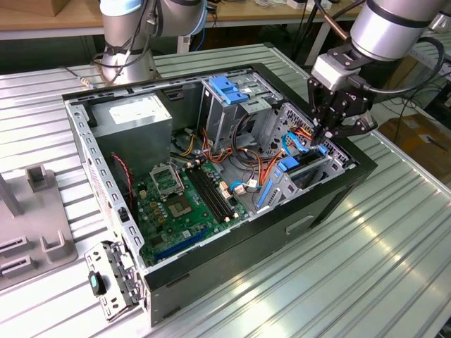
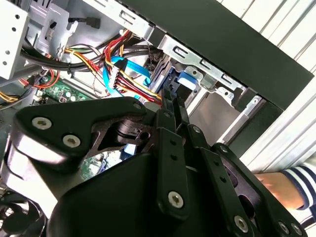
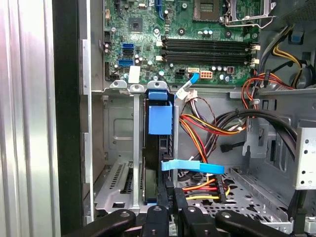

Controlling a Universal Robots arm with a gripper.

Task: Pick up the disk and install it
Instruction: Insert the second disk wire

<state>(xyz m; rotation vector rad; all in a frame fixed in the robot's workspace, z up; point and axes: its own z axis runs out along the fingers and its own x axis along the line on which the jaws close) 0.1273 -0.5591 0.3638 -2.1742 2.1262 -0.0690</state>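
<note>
The disk (image 3: pixel 159 148) stands on edge in the drive bay at the front of the open computer case (image 1: pixel 331 204). Its bright blue carrier rail (image 3: pixel 160 118) faces the motherboard. In the exterior view the disk (image 1: pixel 290 169) sits at the case's right end, and my gripper (image 1: pixel 325 134) hangs right above its outer end. The fingers (image 2: pixel 173 106) are drawn close together, pinching the carrier's edge. In the first wrist view my gripper (image 3: pixel 170 200) sits on the disk's near end. The disk's lower part is hidden in the bay.
Red, yellow and blue cables (image 3: pixel 207 133) run beside the bay. A metal drive cage with a blue bracket (image 1: pixel 229 88) stands at the back. The motherboard (image 1: pixel 183 204) lies mid-case. A person's hand with a striped sleeve (image 2: pixel 281 185) rests outside the case wall.
</note>
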